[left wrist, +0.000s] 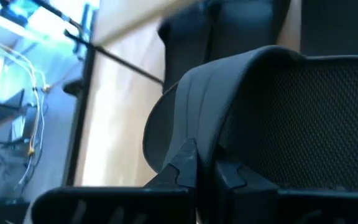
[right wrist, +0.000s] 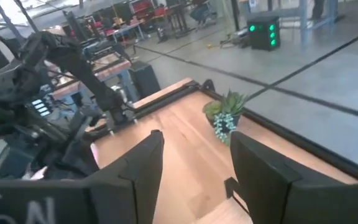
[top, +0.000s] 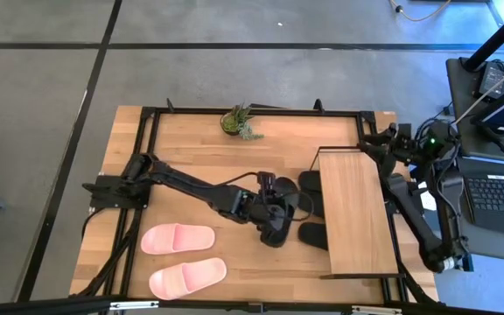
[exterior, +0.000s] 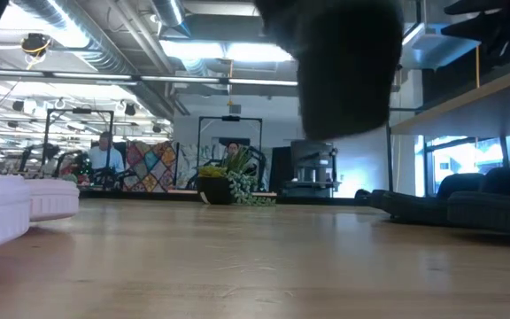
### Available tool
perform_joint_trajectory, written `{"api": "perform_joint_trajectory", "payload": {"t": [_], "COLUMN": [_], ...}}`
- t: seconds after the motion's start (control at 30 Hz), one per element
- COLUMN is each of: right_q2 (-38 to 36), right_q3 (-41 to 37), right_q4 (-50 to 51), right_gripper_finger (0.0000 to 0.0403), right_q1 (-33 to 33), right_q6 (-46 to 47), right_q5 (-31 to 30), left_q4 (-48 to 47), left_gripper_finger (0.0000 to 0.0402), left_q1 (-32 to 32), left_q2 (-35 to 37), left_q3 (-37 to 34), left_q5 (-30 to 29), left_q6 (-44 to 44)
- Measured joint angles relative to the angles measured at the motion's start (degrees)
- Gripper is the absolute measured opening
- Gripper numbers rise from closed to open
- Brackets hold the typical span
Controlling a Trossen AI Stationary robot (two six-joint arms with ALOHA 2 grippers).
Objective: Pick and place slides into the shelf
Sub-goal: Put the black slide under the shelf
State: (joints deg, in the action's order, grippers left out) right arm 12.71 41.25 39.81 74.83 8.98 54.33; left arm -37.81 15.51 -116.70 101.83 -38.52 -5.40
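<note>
My left gripper (top: 274, 217) is at the middle of the table, shut on a black slide (top: 280, 203) that fills the left wrist view (left wrist: 260, 106) and shows as a dark mass high in the low view (exterior: 343, 62). Three more black slides (top: 310, 184) (top: 315, 234) lie on their soles at the shelf's left edge, partly under its light wooden top board (top: 353, 214). Two pink slides (top: 178, 238) (top: 187, 277) lie flat near the table's near-left corner. My right gripper (right wrist: 194, 162) is open, waiting above the shelf's far end (top: 379, 144). My left gripper pinches the black slide's rim (left wrist: 191, 134) between its two fingers (left wrist: 229, 175). The textured footbed (left wrist: 334, 118) lies just beyond the fingers. In the low view the slide is lifted clear of the table.
A small potted plant (top: 239, 122) stands at the table's far edge, also in the right wrist view (right wrist: 225, 115). A dark frame runs around the table (top: 138, 157). Bare wood lies between the pink slides and the shelf. A laptop (top: 501, 197) sits off the table's right side.
</note>
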Motion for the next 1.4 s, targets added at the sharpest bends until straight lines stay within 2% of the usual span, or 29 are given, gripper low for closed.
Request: {"api": "perform_joint_trajectory", "payload": {"t": [0.1,0.3,0.5,0.67,0.93,1.17,1.4], "right_q2": [3.63,9.63,13.17,16.34,26.80,39.12,49.50], "right_q3": [1.47,3.36,4.74,10.72,22.79,24.33,24.24], "right_q4": [0.30,0.43,0.28,0.21,2.06,0.66,-12.11], "right_gripper_finger": [0.0188,0.0188,0.0188,0.0188,0.0188,0.0188,0.0188], "right_q1": [-1.31,-5.28,-10.84,-17.05,-28.75,-43.93,-57.28], "right_q6": [3.87,14.71,23.13,26.05,26.62,29.14,33.50], "right_q5": [0.43,6.65,6.80,2.45,-9.09,-18.33,-17.77], "left_q4": [-1.31,-2.63,-2.71,-2.77,-3.22,-3.36,-10.63], "left_gripper_finger": [0.0002,0.0002,0.0002,0.0002,0.0002,0.0002,0.0002], "left_q1": [0.97,2.18,2.41,2.44,1.81,2.45,4.34], "left_q2": [1.64,3.58,4.28,4.28,7.55,12.39,12.89], "left_q3": [1.11,2.86,4.27,5.23,5.24,5.28,5.28], "left_q5": [-0.79,-4.41,-6.58,-3.08,-0.30,-0.04,-1.91], "left_q6": [-5.09,-18.66,-31.23,-37.93,-38.32,-36.37,-35.10]}}
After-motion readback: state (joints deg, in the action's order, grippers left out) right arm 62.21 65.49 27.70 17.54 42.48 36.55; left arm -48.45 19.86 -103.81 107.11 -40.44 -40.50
